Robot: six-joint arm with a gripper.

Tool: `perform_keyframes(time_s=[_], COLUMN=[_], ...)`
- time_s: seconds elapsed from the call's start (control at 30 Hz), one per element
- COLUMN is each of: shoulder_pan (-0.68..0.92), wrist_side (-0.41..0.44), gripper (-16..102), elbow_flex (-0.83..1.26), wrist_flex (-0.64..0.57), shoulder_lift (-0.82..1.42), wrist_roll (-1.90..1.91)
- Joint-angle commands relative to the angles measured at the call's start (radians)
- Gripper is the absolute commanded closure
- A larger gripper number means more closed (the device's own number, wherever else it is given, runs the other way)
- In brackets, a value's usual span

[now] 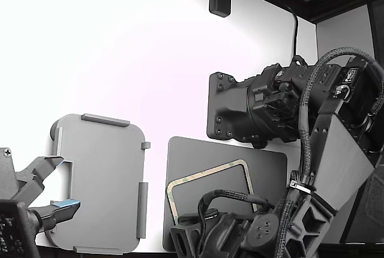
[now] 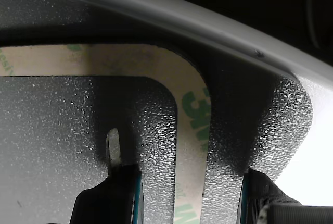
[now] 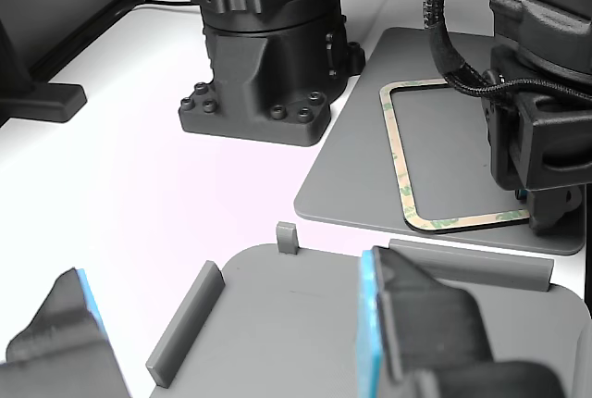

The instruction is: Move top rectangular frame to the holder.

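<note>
Cream-bordered frame (image 1: 207,177) lies flat on dark mat (image 1: 264,171); grey holder (image 1: 99,183) sits beside it.

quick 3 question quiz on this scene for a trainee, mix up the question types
1. True or false: the top rectangular frame already sits in the holder.
2. What does the frame lie on? A) the dark grey mat B) the bare white table C) the holder
3. Fill in: in the wrist view, the claw has one finger on each side of the frame's cream ____.

Key
1. False; the holder has nothing in it.
2. A
3. border; the jaws stand apart around it.
</note>
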Motion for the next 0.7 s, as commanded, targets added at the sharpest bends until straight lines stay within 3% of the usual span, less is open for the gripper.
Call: perform_keyframes(time_s=[0.0, 0.67], shoulder_pan=[-0.006, -0.003], wrist_side=[0.003, 0.009], gripper=[12, 27], elbow_flex=[-0.026, -0.002], wrist_flex=[0.000, -0.023], shoulder_lift=[0.018, 0.015], wrist_roll=[-0.003, -0.015])
